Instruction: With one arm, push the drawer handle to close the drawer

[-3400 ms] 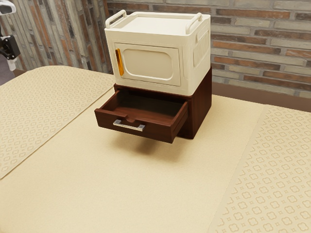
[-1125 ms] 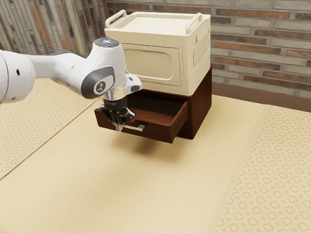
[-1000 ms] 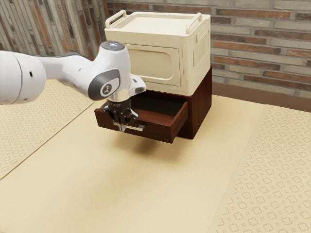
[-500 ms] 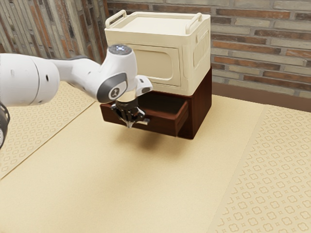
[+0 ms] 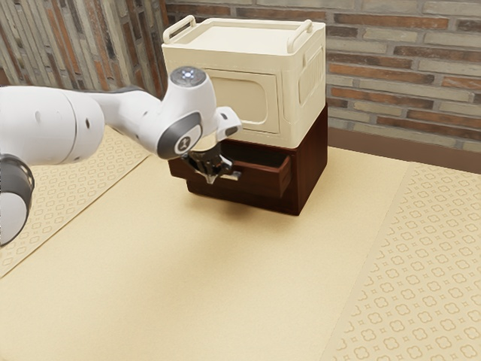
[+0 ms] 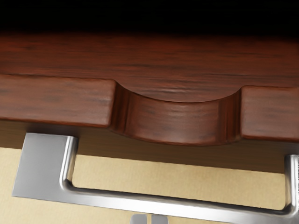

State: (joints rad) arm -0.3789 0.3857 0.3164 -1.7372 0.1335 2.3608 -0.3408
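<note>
Gripper (image 5: 210, 180): was observed clenched, nothing grasped.
Handle (image 6: 163, 206): was faced from its outer side by the tips; contact was judged likely. Tips could be slid off the bar by height drift.
Drawer (image 5: 261, 181): was found partly open; could be jammed by an off-centre push.
Cabinet (image 5: 313, 162): could be shoved back if the runners were bound.
White box (image 5: 306, 113): was borne on top; could be struck by the hand near closure.

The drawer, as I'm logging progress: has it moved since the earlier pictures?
Yes: the drawer has slid farther into the fixed cabinet, though part sticks out.
</note>
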